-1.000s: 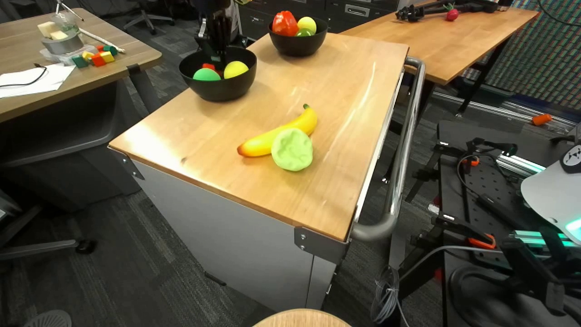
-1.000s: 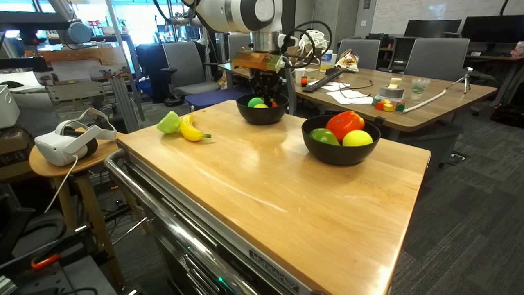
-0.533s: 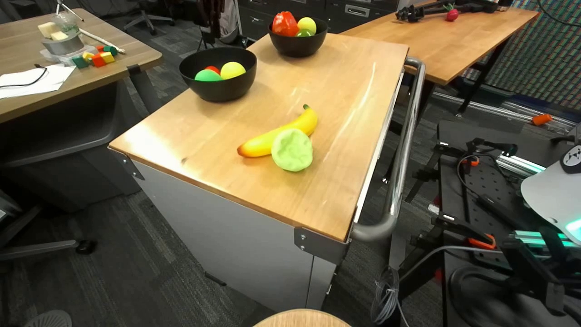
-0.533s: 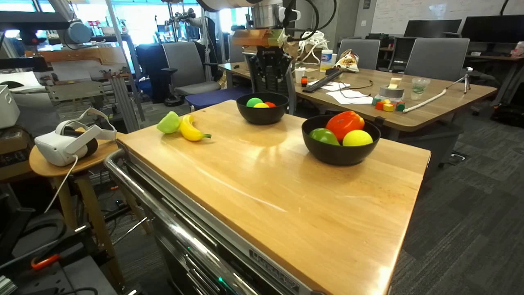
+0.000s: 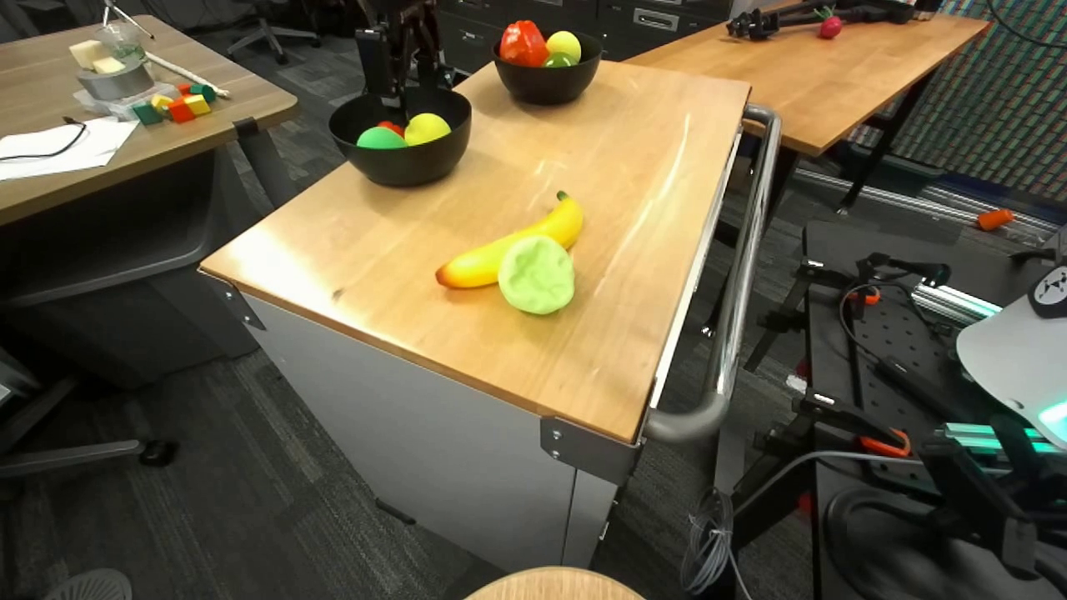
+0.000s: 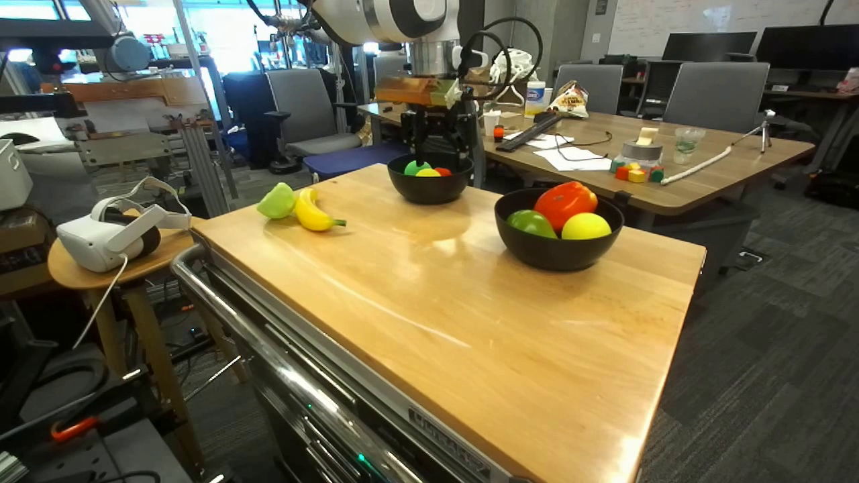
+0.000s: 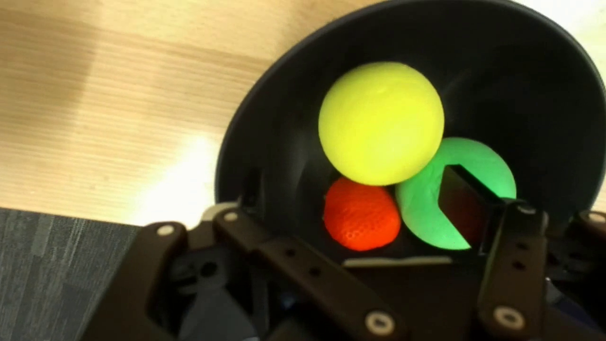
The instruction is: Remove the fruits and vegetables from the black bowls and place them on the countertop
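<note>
the gripper (image 6: 441,159) hangs low over the mouth of a black bowl (image 5: 400,169), its jaws standing well apart. in the wrist view one finger (image 7: 466,213) covers part of a green ball (image 7: 421,196), though whether it touches cannot be told; the opposite finger shows dim against the dark wall of the bowl. a yellow ball (image 7: 381,123) and a red fruit (image 7: 360,215) with a dimpled skin lie in the same bowl, and seen from above the yellow one overlaps the edges of both its neighbours.

a second black bowl (image 6: 557,256) stands apart from it on the wooden countertop (image 6: 402,295). inside are a red pepper (image 6: 567,203) rising above the rim, a dark green fruit (image 6: 530,223) and a lemon-yellow fruit (image 6: 586,226).

a banana (image 5: 504,252) lies on the countertop, outside the bowls, with a pale green piece (image 5: 538,275) just beside it. a metal rail (image 5: 743,275) runs along one edge. in an exterior view a white headset (image 6: 100,238) rests on a round stool (image 6: 70,274), and coloured blocks (image 6: 636,174) sit on a long table (image 6: 758,159) behind
</note>
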`<state>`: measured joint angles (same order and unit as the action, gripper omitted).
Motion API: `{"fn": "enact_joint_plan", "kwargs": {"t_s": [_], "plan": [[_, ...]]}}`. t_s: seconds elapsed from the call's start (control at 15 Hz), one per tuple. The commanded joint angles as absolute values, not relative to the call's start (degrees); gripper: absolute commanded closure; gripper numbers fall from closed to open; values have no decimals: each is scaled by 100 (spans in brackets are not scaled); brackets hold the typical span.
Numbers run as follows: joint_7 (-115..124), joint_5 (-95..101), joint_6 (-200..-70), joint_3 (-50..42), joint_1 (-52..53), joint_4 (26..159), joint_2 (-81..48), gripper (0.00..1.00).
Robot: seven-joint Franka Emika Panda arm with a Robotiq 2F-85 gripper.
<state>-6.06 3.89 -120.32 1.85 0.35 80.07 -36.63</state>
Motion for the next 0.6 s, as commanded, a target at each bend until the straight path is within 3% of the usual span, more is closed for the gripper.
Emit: {"fn": "enact_joint_plan", "kwargs": {"t_s": [0.0,0.2,0.33,0.4,0.53], "plan": [[-510,359,-12067,158,91,8191,-3614,5],[-452,392,-12066,130,104,8266,-3676,9],[-429,417,-12053,114,115,8246,-3762,33],[-444,418,-12063,124,120,8238,-3788,34],[-464,429,-12061,134,133,8240,-3798,50]]}}
